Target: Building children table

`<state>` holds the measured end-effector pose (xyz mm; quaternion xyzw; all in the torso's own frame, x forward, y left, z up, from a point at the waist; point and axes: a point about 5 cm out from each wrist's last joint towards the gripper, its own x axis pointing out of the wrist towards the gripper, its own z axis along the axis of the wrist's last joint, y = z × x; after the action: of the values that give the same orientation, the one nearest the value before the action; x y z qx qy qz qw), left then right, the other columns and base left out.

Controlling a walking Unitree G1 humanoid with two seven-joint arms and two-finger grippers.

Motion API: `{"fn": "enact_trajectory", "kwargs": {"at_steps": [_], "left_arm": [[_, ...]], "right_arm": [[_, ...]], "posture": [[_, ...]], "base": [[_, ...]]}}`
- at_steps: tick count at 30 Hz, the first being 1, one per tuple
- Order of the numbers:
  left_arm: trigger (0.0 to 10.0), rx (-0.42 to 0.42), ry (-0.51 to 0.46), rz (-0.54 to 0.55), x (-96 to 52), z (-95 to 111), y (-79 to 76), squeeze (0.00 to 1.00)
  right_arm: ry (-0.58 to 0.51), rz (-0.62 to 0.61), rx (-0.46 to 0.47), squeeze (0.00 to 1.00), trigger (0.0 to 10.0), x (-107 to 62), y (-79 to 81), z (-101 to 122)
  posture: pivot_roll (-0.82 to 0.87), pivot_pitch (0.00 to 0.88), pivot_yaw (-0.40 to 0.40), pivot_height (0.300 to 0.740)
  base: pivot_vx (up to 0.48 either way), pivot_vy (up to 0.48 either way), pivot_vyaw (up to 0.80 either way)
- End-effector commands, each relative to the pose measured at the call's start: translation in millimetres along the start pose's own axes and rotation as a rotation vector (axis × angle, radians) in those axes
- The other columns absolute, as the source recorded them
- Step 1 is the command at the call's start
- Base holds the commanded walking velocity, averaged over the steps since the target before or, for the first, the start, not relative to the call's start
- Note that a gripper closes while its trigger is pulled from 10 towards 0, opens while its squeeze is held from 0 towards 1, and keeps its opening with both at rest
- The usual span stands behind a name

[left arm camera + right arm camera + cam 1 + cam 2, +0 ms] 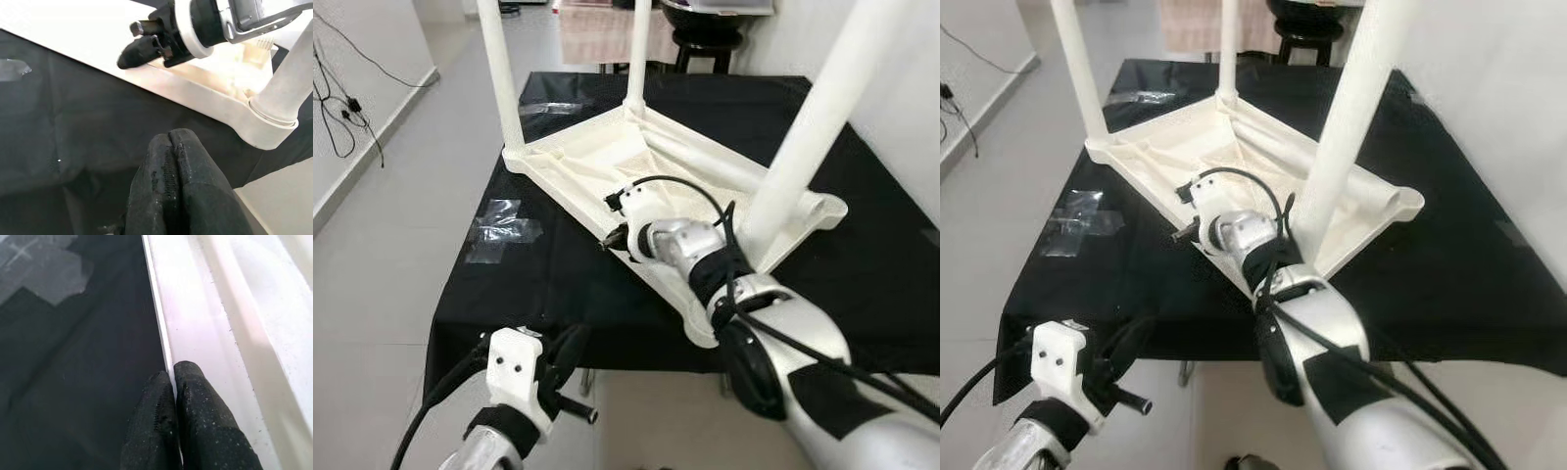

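Observation:
A white children's table [597,162] lies upside down on a black-covered table [862,255]. Three white legs stand up from it: far left [499,69], far middle [639,49] and near right [813,127]. My right gripper [172,374] is shut, its tips resting on the near left rim [195,333] of the white tabletop, where the thin edge runs up to the seam between the fingers. My left gripper [171,139] is shut with nothing in it. It hangs low in front of the black table's near edge, pointing toward the right gripper [128,58].
A patch of clear tape [504,230] lies on the black cloth left of the white tabletop. Cables [342,108] hang down the left wall. A dark stool [710,34] and another table [597,34] stand behind. A white wall runs along the right.

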<state>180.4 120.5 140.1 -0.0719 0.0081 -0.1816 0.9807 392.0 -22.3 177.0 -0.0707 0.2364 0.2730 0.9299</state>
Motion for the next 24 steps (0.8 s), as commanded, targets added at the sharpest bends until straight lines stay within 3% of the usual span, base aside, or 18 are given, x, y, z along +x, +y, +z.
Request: {"fn": "enact_trajectory", "kwargs": {"at_steps": [1, 2, 3, 4, 5, 8, 10, 15, 16, 17, 20, 22, 24], "left_arm": [[10.0, 0.015, 0.010, 0.009, 0.2, -3.4, 0.6, 0.00], [10.0, 0.015, 0.010, 0.009, 0.2, -3.4, 0.6, 0.00], [10.0, 0.016, 0.008, 0.013, 0.5, -3.5, 0.4, 0.00], [10.0, 0.018, 0.004, 0.019, 0.8, -3.3, 0.7, 0.00], [10.0, 0.018, 0.004, 0.019, 0.8, -3.3, 0.7, 0.00], [10.0, 0.017, -0.014, 0.055, 1.4, -1.5, 4.2, 0.00], [10.0, 0.036, -0.037, 0.119, 2.7, 2.3, 12.1, 0.00], [10.0, 0.053, -0.059, 0.184, 3.7, 6.4, 20.6, 0.00], [10.0, 0.075, -0.070, 0.262, 3.4, 9.5, 32.6, 0.00], [10.0, 0.089, -0.080, 0.325, 2.6, 12.1, 42.6, 0.00], [10.0, 0.104, -0.089, 0.393, 0.4, 14.8, 53.1, 0.00], [10.0, 0.156, -0.093, 0.545, -10.5, 19.1, 77.1, 0.00], [10.0, 0.192, -0.089, 0.640, -20.6, 21.2, 92.1, 0.00]], "right_arm": [[-0.175, 0.117, 0.071, 0.00, 10.0, 4.1, 35.3, 21.9], [-0.175, 0.117, 0.071, 0.00, 10.0, 4.1, 35.3, 21.9], [-0.231, 0.185, 0.037, 1.00, 10.0, 3.9, 49.3, 28.6], [-0.263, 0.258, 0.033, 1.00, 10.0, 3.0, 59.7, 31.5], [-0.263, 0.258, 0.033, 1.00, 10.0, 3.0, 59.7, 31.5], [-0.365, 0.446, 0.046, 1.00, 10.0, -4.0, 72.0, 35.0], [-0.404, 0.581, 0.056, 1.00, 10.0, -12.2, 69.5, 30.2], [-0.389, 0.690, 0.069, 1.00, 10.0, -19.5, 65.8, 20.6], [-0.386, 0.818, 0.030, 0.04, 10.0, -35.6, 53.4, 5.2], [-0.375, 0.926, -0.012, 0.00, 10.0, -50.7, 45.9, -10.8], [-0.345, 1.002, -0.032, 0.00, 10.0, -64.9, 34.2, -27.3], [-0.310, 1.019, -0.024, 0.00, 10.0, -86.2, -1.2, -46.3], [-0.308, 0.996, -0.007, 0.00, 10.0, -99.1, -25.1, -50.6]], "posture": [[0.01, 0.107, -0.066, 0.740], [0.01, 0.107, -0.066, 0.740], [0.01, 0.106, -0.070, 0.740], [0.00, 0.105, -0.071, 0.740], [0.00, 0.105, -0.071, 0.740], [-0.01, 0.103, -0.070, 0.740], [-0.02, 0.100, -0.068, 0.740], [-0.02, 0.100, -0.068, 0.740], [-0.02, 0.096, -0.059, 0.740], [-0.02, 0.096, -0.058, 0.740], [-0.03, 0.096, -0.056, 0.740], [-0.03, 0.098, -0.048, 0.740], [-0.03, 0.099, -0.047, 0.740]], "base": [[0.000, 0.000, 0.00], [0.000, 0.000, 0.00], [0.000, 0.000, 0.00], [0.000, 0.000, 0.00], [0.000, 0.000, 0.00], [0.000, 0.000, 0.00], [0.000, 0.000, 0.00], [0.000, 0.000, 0.00], [0.000, 0.000, 0.00], [0.000, 0.000, 0.00], [0.000, 0.000, 0.00], [0.000, 0.000, 0.00], [0.000, 0.000, 0.00]]}}
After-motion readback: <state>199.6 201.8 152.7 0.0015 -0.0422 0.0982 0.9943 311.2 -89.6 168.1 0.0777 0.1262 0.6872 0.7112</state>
